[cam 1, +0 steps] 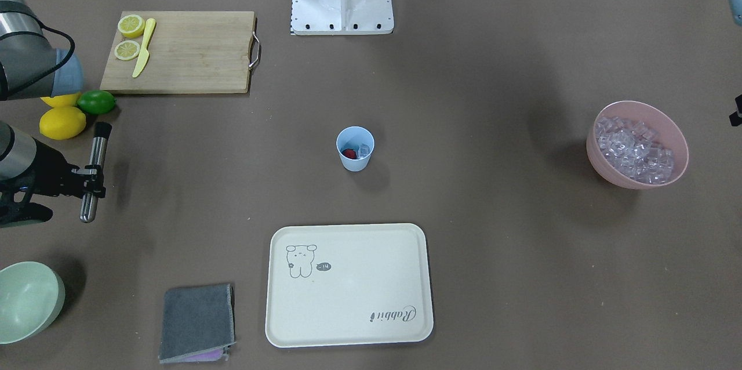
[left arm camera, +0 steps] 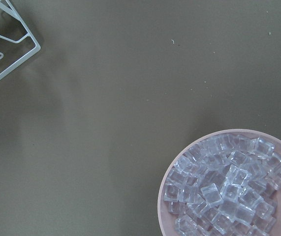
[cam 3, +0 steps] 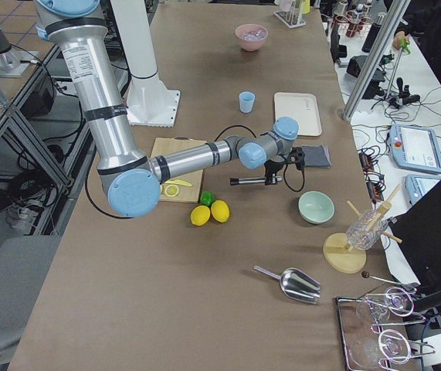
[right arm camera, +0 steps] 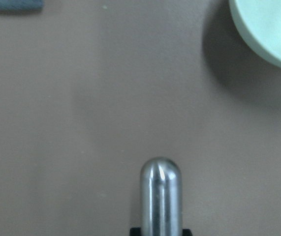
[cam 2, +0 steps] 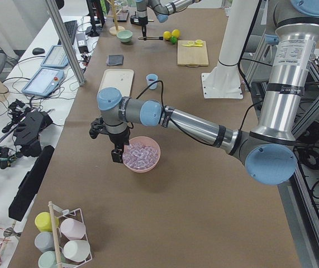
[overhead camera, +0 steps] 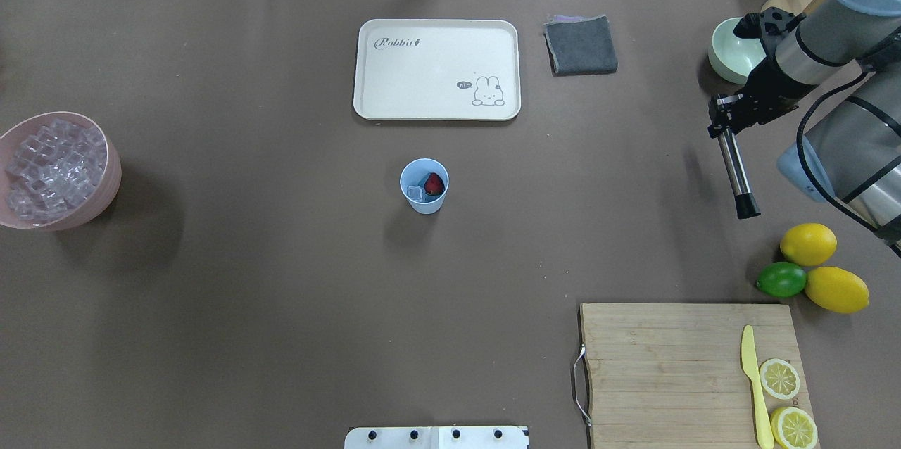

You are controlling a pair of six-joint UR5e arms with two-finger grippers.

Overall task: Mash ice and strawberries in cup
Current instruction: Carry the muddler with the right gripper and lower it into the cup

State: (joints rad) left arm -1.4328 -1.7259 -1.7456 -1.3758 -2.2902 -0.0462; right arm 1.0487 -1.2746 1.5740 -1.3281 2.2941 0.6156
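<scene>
Right fingers (overhead camera: 716, 124) tight around a steel muddler (overhead camera: 735, 171), well apart from the cup (overhead camera: 424, 186); left fingers (cam 2: 115, 156) state unclear

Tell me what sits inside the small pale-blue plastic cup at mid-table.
Inside the small pale-blue plastic cup lie one red strawberry and clear ice beside it. They cover the cup's floor, so anything beneath them is hidden.

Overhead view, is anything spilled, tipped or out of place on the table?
Nothing stands out. The cup stands upright with the strawberry and ice inside; the right gripper holds a steel muddler level, away from it.
</scene>
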